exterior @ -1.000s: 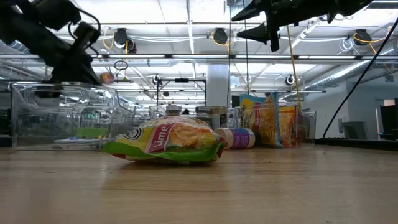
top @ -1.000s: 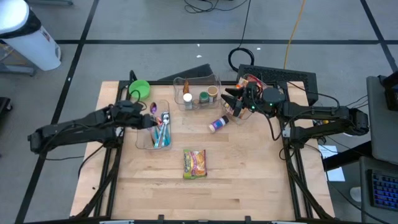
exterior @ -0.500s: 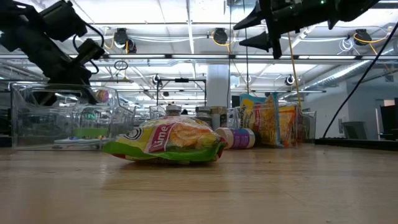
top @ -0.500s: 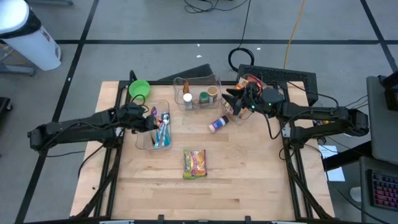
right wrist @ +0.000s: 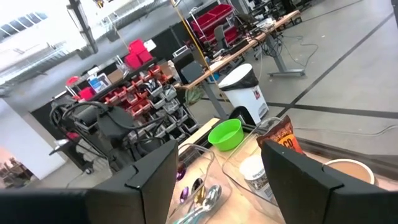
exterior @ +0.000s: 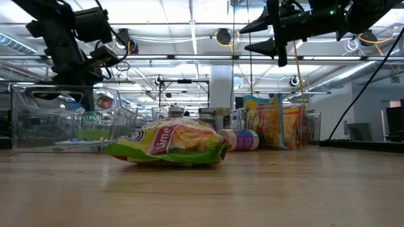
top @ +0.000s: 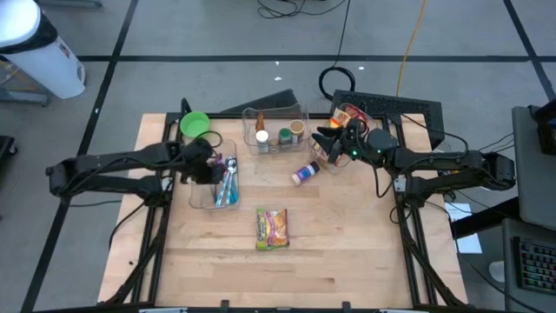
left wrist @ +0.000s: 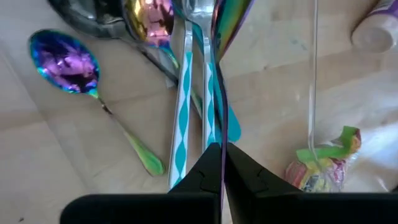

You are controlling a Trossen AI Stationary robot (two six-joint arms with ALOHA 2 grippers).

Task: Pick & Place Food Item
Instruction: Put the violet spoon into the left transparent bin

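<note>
Two grippers up: my left gripper (top: 211, 167), left of centre, is clenched on an iridescent utensil (left wrist: 219, 81) over the clear cutlery bin (top: 201, 198); my right gripper (top: 326, 139) hovers released, upper right. The lime snack packet (top: 272, 228) lies untouched, lower centre. Next, I reckon: lower the utensil into the bin and let go.

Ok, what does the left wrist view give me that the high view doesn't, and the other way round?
Only the left wrist view shows the left claw shut on a thin rainbow-coloured utensil handle, with a purple spoon lying below. Only the high view shows the whole table: the green bowl, the right claw open over the far bins, and the jar bin. Both show the cutlery bin, the snack packet and the fallen bottle.
</note>
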